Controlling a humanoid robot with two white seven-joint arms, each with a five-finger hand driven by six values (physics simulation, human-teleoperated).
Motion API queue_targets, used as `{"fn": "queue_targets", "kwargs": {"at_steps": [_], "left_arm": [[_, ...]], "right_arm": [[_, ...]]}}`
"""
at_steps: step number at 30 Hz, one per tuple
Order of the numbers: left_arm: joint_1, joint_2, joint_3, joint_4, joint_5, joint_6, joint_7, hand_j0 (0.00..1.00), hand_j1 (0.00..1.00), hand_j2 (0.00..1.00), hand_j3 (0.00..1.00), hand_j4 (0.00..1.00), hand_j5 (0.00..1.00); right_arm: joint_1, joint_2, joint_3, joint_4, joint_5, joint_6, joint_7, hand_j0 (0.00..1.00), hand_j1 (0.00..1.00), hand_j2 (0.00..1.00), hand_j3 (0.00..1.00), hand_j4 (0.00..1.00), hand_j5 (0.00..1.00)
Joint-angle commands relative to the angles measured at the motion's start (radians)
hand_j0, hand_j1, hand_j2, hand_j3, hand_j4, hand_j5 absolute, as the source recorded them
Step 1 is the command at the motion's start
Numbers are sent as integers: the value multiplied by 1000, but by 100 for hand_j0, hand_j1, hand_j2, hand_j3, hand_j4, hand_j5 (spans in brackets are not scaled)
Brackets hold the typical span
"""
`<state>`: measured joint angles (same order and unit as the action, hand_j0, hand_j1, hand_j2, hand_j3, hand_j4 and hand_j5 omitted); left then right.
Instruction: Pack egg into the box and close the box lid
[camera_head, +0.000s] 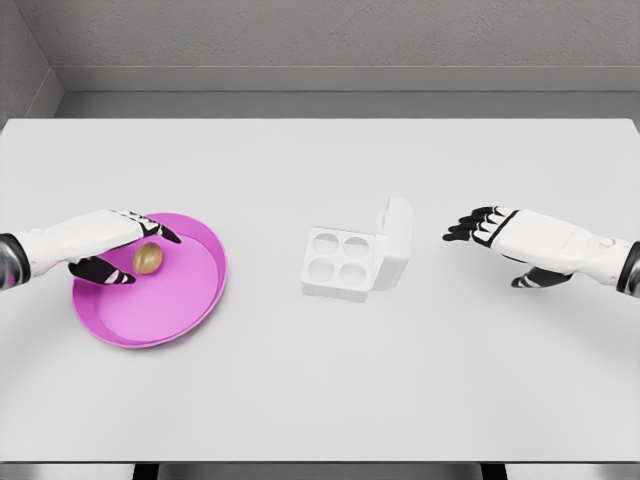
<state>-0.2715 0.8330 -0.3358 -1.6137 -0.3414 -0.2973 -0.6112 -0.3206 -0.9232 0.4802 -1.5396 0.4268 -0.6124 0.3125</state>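
Head view: on a white desk (320, 400), the robot's left hand (100, 245) reaches over a pink plate (190, 300), its dark-tipped fingers (160, 232) curled around a brown egg (149, 258) that sits on the plate; whether they already grip it cannot be told. Well to the right, mid-desk, a white egg box (340, 262) stands with four empty cups showing and its lid (396, 240) raised upright along the far-right edge. The right hand (500, 232) hovers beside the box, fingers released and holding nothing. The pick seems best done with thumb and fingers closing gently on opposite sides of the egg, then lifting straight up before travelling toward a cup.
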Motion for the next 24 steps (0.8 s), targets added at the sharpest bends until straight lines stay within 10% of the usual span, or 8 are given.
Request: {"fn": "queue_targets", "kwargs": {"at_steps": [1, 24], "left_arm": [[0, -5, 0, 3, -4, 1, 0, 81, 81, 81, 81, 81, 81], [-2, -26, 0, 31, -13, 4, 0, 79, 79, 79, 79, 79, 79]], "right_arm": [[0, 4, 1, -1, -6, 2, 0, 100, 100, 100, 100, 100, 100], [-11, 6, 6, 1, -8, 2, -1, 100, 100, 100, 100, 100, 100]]}}
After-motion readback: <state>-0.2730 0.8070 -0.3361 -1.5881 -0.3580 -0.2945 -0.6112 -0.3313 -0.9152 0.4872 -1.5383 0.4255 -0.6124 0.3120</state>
